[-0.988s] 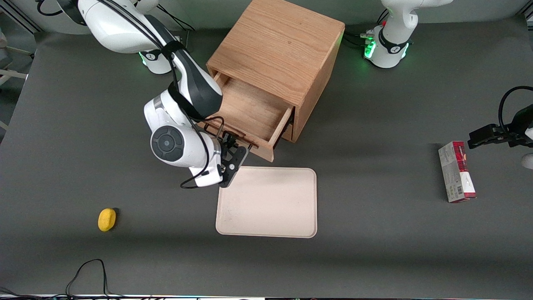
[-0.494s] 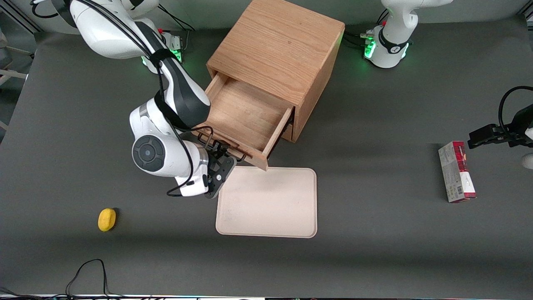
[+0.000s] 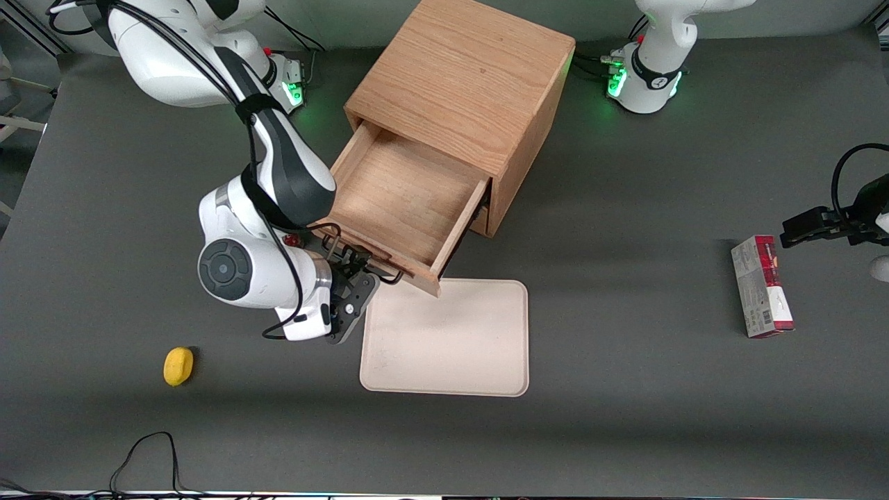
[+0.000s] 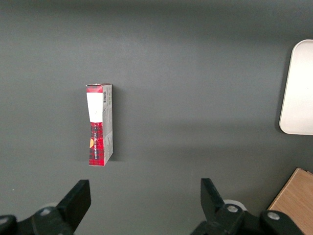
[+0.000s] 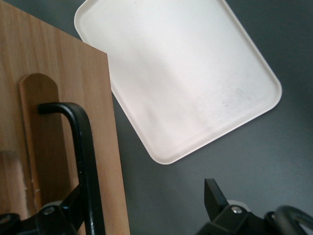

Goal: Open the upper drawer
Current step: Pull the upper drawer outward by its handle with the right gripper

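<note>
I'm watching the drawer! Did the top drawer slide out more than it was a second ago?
Yes. The upper drawer has slid farther out of the cabinet, and its front corner now overlaps the tray's edge. The gripper is at its handle.

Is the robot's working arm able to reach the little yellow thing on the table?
Probably yes. The gripper sits at the upper drawer's black handle, fingers spread around it. The yellow object lies nearer the front camera, toward the working arm's end, with only bare table between them.

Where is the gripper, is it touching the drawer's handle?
Touching. The right wrist view shows the open gripper in front of the drawer, one finger pressed against the black handle with no gap.
</note>
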